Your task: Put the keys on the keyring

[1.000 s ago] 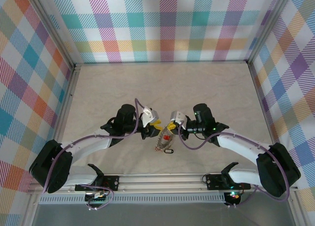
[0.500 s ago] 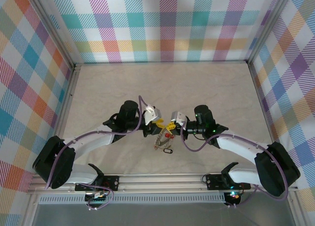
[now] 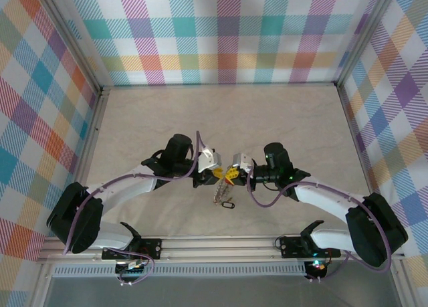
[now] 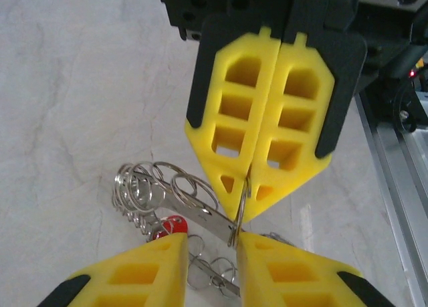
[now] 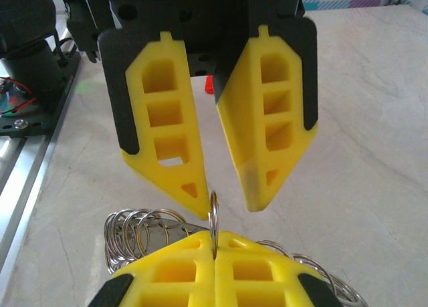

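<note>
Keyring (image 5: 214, 213) stands edge-on at the lower centre of the right wrist frame, a thin silvery ring pinched between the pressed-together fingers of the right claw (image 5: 214, 239) at the bottom edge. The left claw (image 5: 224, 198) faces it tip to tip from the top of that frame with its fingers spread, and the top of the keyring sits just below the gap between their tips. In the left wrist frame a cluster of small rings (image 4: 150, 186) trails toward the lower left, and the red head of one of the keys (image 4: 171, 225) shows among them. From above, both claws meet low in the centre of the counter (image 3: 200, 113), nearer the metal rail (image 3: 221, 243) along the bottom edge than the plaid walls (image 3: 221, 33). The whole upper half of the counter lies open, with free room to left and right as well. Each arm bends in from its lower corner, forearms pointing at each other, and a black tag (image 3: 229, 205) shows just below the claws
</note>
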Controlling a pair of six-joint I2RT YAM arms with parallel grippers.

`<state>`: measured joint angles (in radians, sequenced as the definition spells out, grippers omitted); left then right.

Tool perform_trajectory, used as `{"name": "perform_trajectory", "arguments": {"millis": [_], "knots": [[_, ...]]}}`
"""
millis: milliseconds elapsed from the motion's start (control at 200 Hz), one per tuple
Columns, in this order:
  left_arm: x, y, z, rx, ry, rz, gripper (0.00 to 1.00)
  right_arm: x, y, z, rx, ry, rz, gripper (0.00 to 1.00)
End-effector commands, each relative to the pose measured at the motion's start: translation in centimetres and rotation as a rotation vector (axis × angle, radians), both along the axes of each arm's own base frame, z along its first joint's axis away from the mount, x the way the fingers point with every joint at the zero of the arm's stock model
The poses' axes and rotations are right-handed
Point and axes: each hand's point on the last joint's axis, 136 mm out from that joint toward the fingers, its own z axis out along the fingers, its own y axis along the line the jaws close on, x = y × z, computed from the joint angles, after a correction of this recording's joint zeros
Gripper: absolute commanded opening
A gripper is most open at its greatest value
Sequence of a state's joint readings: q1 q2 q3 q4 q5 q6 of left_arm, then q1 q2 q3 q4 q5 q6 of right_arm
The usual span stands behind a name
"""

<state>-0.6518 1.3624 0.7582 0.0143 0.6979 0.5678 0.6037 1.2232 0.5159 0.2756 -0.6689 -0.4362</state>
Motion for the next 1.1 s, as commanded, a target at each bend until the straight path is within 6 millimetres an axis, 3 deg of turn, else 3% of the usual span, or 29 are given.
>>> {"name": "perform_trajectory", "arguments": {"millis": [0,560,1100], "knots": [[-0.3,-0.1,0.5,0.001,-0.016,-0.050,0.21,-0.5,0.6,1.3,0.045,-0.032,0.072,0.00],[-0.8,-1.1,1.8,-0.079,-0.046,-0.102,0.20,-1.2,0.6,1.2,0.037,-0.024,0.114,0.00],[-1.0,-2.0,2.3,-0.096,-0.066,-0.117,0.00,-0.4,0.4,0.7,0.007,-0.035,0.073,0.00]]}}
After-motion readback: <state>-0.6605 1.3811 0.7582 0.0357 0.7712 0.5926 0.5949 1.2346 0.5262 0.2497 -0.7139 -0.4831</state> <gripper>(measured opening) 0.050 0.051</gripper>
